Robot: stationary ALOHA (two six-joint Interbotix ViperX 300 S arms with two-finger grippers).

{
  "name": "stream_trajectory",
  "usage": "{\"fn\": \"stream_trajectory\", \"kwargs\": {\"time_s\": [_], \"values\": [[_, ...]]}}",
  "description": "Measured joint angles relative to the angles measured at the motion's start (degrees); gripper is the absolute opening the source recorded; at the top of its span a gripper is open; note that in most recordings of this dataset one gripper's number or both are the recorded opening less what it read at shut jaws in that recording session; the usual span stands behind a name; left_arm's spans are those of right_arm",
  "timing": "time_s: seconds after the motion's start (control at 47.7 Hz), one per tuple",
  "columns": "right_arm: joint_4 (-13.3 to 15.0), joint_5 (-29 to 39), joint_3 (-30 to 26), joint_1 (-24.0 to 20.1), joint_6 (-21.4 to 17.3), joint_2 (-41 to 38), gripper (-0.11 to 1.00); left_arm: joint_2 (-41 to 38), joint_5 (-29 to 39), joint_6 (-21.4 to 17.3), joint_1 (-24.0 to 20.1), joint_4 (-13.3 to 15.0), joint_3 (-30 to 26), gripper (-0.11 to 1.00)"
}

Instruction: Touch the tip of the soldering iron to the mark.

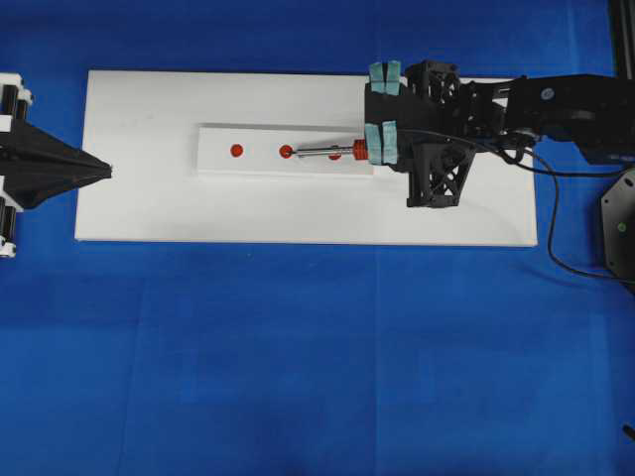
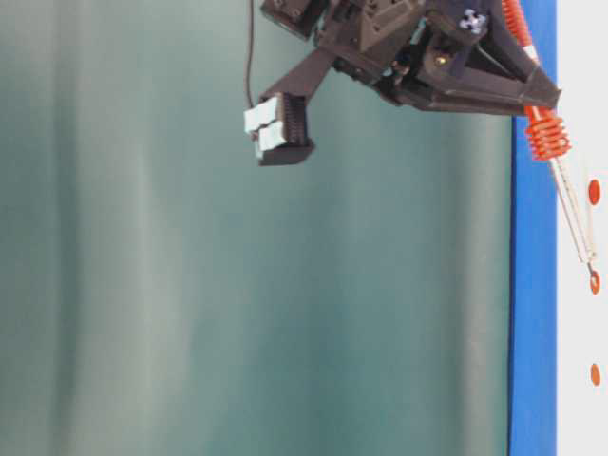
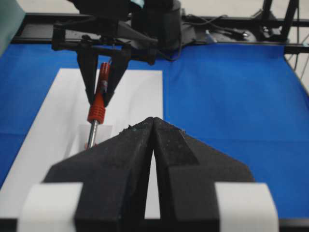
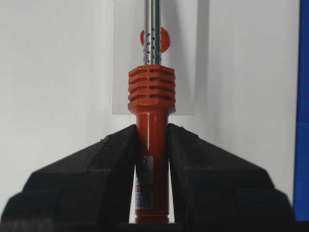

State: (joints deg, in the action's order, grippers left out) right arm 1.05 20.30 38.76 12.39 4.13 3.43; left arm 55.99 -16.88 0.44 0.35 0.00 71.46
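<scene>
The soldering iron [image 1: 332, 153] lies low along the white strip [image 1: 258, 164], its orange handle [image 4: 151, 145] clamped between the jaws of my shut right gripper [image 1: 372, 152] just behind the ribbed collar [image 4: 151, 89]. Its silver shaft [image 2: 573, 214] slopes down to the tip [image 2: 593, 274], which meets the mark [image 1: 285, 151], the middle red dot, at its near edge. The shaft crosses the outer dot [image 4: 163, 39]. My left gripper [image 1: 107, 171] is shut and empty at the board's left edge, far from the strip. In the left wrist view its fingers [image 3: 125, 159] hide the tip.
The strip sits on a white board [image 1: 149, 208] over blue cloth [image 1: 298, 357]. The iron's black cord [image 1: 552, 213] loops off the board's right end, near a black fixture [image 1: 620, 228]. The far outer dot [image 1: 236, 150] lies left of the mark.
</scene>
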Motion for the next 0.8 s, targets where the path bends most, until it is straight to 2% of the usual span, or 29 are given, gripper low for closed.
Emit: {"fn": "stream_trajectory", "kwargs": {"time_s": [0.796], "values": [[0.00, -0.70, 0.00, 0.00, 0.00, -0.79, 0.06, 0.00, 0.00, 0.00, 0.00, -0.09, 0.35, 0.00]]}}
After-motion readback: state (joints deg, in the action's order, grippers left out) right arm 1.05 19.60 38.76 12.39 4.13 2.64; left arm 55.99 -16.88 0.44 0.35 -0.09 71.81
